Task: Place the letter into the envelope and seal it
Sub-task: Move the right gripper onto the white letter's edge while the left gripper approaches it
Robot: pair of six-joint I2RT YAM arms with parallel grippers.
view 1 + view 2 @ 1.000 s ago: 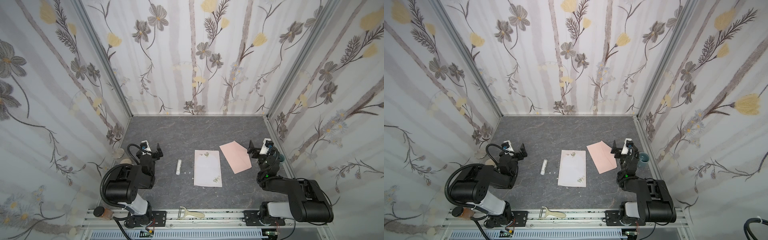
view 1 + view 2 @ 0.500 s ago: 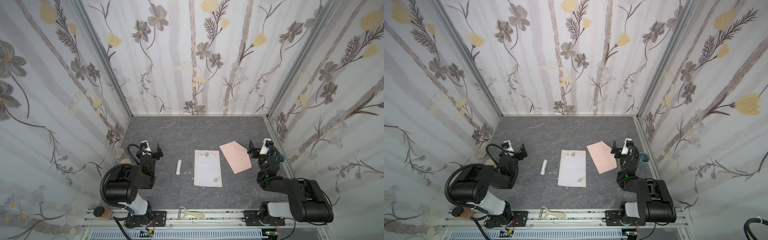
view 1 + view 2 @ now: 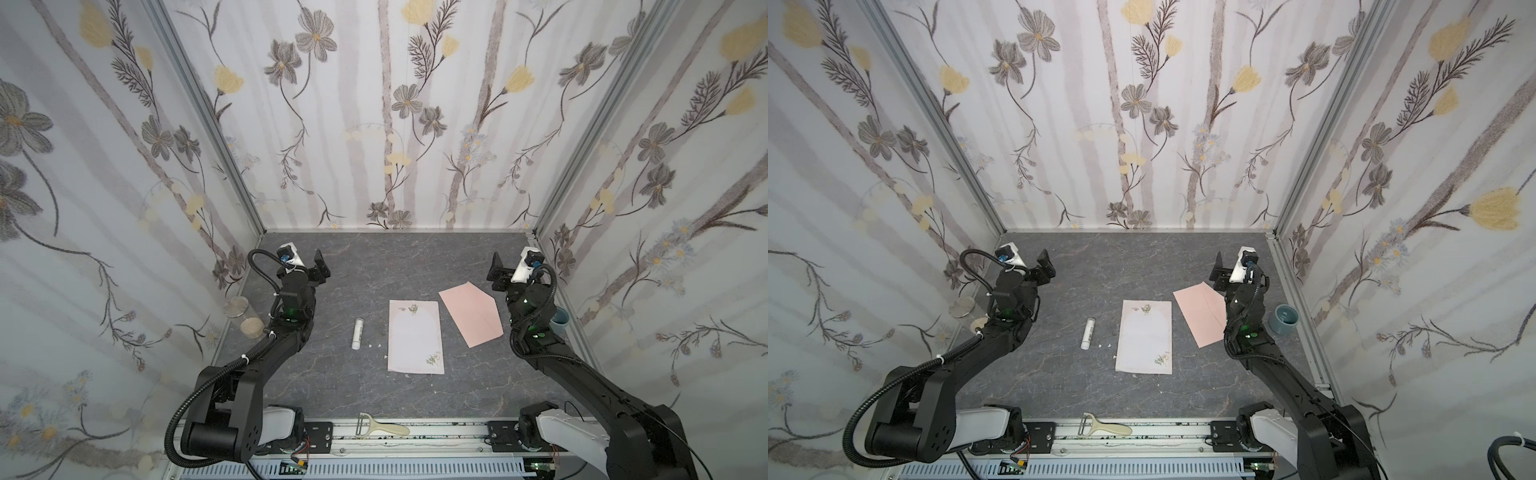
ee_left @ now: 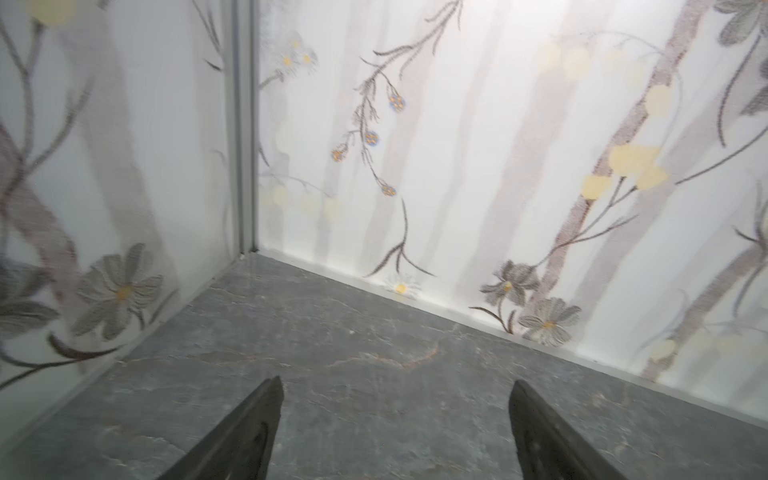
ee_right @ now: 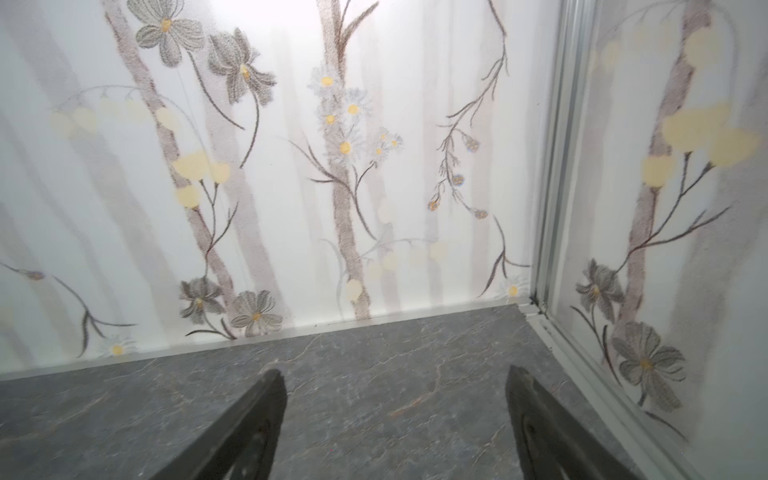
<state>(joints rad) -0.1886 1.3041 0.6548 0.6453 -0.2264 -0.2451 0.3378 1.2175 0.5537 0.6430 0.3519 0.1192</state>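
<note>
Starting pose. My left gripper (image 4: 395, 386) and right gripper (image 5: 395, 378) hang spread and empty at the sides, so the letter (image 3: 414, 336), flat mid-table (image 3: 374, 257), and the envelope (image 3: 471, 313) just beside it lie unobstructed for pickup.

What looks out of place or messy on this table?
The pink envelope lies askew, angled against the straight white letter. Small white crumbs dot the table beside the glue stick. A peeler rests on the front rail, oddly unrelated.
</note>
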